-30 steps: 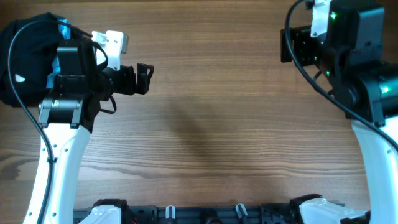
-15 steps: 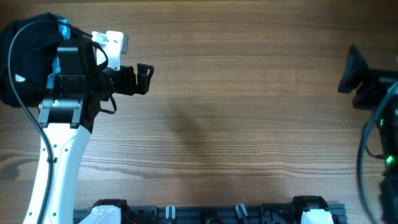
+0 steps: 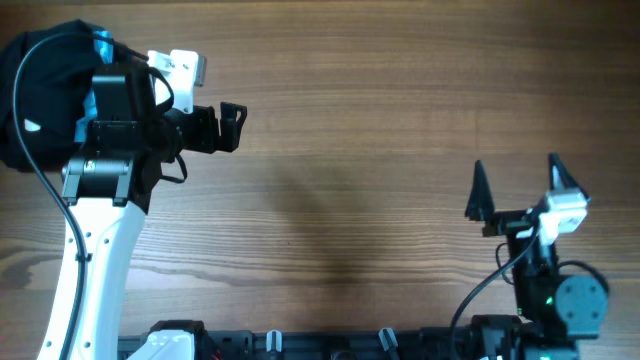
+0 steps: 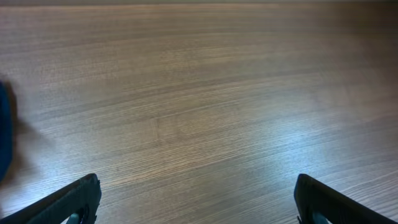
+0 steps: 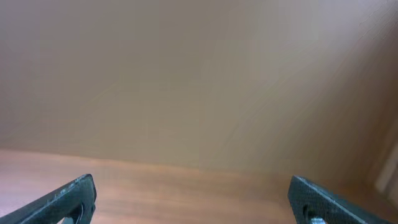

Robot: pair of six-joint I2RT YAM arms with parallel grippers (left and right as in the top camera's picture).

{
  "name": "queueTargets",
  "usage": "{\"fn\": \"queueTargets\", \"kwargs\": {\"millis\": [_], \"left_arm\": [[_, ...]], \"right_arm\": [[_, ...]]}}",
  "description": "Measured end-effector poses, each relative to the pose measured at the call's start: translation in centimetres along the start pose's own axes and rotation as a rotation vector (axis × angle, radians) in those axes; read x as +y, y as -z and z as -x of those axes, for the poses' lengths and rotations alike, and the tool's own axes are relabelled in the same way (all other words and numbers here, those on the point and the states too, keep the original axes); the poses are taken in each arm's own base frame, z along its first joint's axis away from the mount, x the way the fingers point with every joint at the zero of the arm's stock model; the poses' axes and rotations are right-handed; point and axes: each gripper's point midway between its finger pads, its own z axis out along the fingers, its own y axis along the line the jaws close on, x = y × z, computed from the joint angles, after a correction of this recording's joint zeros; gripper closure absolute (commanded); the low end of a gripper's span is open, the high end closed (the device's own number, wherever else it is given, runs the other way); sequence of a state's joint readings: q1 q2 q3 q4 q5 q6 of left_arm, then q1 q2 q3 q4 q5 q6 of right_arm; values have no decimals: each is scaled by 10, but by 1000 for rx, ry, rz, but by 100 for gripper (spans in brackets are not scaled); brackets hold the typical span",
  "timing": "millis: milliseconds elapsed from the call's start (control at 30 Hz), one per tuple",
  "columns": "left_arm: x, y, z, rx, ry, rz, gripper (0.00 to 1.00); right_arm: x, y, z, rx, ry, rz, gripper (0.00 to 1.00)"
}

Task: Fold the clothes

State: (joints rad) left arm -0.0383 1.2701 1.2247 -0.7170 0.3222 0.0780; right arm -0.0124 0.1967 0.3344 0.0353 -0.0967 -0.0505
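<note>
A: What has moved?
B: The right arm (image 3: pixel 545 290) has swung from the far right corner to midway down the right side. The left arm (image 3: pixel 110 170) has not stirred.
A: And on the table (image 3: pixel 350 220)?
B: The clothes (image 3: pixel 25 110) lie bunched at the far left edge, behind the left arm.
A: The tools?
B: The left gripper (image 3: pixel 233 127) and right gripper (image 3: pixel 515 175) both gape, holding nothing. I judge folding has not begun. Next, the shirt wants fetching to the middle and spreading flat
</note>
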Motion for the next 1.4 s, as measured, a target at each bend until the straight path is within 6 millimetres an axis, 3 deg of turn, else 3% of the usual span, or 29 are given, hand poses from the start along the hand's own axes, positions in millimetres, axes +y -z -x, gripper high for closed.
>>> {"fn": "queueTargets", "kwargs": {"millis": [100, 333, 700, 900, 1400], "left_arm": [[0, 0, 0, 0, -1, 0, 0], [0, 0, 0, 0, 0, 0, 0], [0, 0, 0, 0, 0, 0, 0], [0, 0, 0, 0, 0, 0, 0], [0, 0, 0, 0, 0, 0, 0]], "right_arm": [[7, 4, -11, -49, -3, 22, 0], [14, 7, -62, 8, -19, 46, 0], [18, 9, -84, 52, -24, 60, 0], [25, 12, -125, 174, -40, 88, 0], [25, 12, -125, 174, -40, 92, 0]]}}
